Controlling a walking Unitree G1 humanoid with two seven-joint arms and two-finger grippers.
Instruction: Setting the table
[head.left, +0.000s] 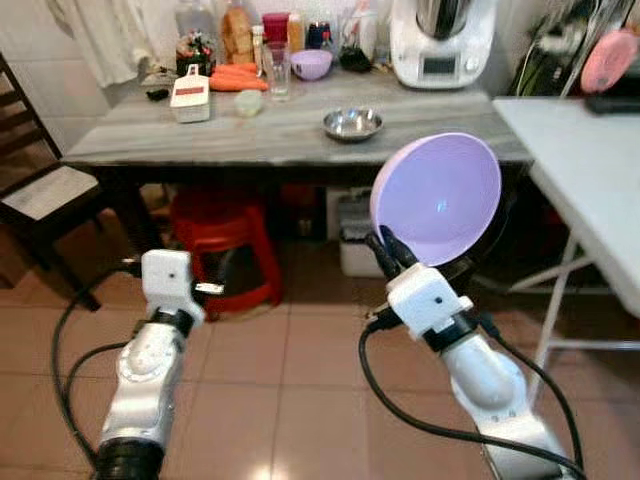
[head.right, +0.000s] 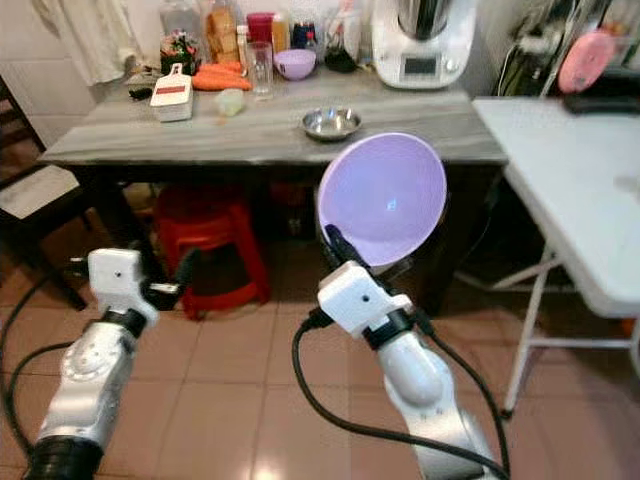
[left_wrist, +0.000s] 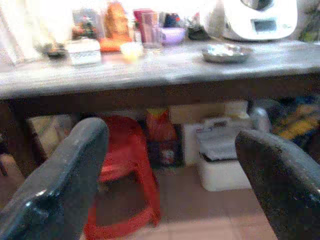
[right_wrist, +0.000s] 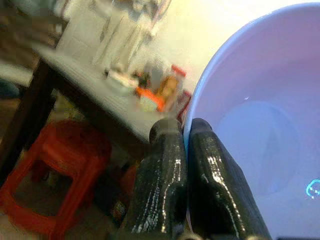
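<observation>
Terracotta floor tiles (head.left: 300, 400) run up to a grey marble-topped table (head.left: 280, 135) crowded at the back with a white kitchen machine (head.left: 442, 40), orange carrots (head.left: 238, 77), a clear drinking glass (head.left: 278, 70), a small lilac bowl (head.left: 311, 64) and a shallow steel dish (head.left: 352, 124); a red plastic stool (head.left: 222, 245) stands beneath it. Held up in front of the table's edge, the right gripper (head.left: 390, 250) pinches the lower rim of a large lilac plastic bowl (head.left: 437, 197), fingers (right_wrist: 165, 180) closed on either side of the rim, the bowl tilted on edge above it with its hollow facing the camera. Lower down, the left gripper (left_wrist: 170, 170) points toward the stool, fingers spread wide and empty.
</observation>
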